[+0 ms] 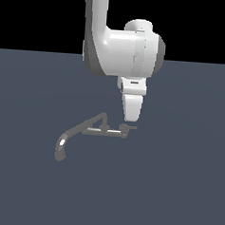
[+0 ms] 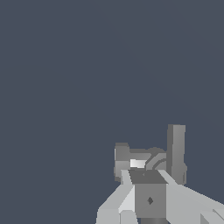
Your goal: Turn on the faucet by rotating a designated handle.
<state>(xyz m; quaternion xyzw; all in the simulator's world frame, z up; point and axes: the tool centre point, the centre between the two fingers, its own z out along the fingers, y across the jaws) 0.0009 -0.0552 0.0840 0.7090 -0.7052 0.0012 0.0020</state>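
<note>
The small dark grey faucet (image 1: 87, 128) lies on the flat floor. Its long curved spout (image 1: 63, 144) sweeps toward the exterior view's left, and a straight crossbar (image 1: 103, 132) runs along its base. The handle (image 1: 128, 128), a short lever on a round knob, sits at the crossbar's right end. My gripper (image 1: 132, 117) hangs directly above the handle, tip almost touching it, its fingers apart and holding nothing. In the wrist view, grey faucet parts (image 2: 148, 158) and an upright bar (image 2: 176, 151) lie just past my gripper (image 2: 149, 177). Which part is the handle cannot be told there.
The dark blue-grey floor (image 1: 176, 185) stretches around the faucet in every direction. Apart from the white arm (image 1: 114, 43) coming down from above, no other objects show.
</note>
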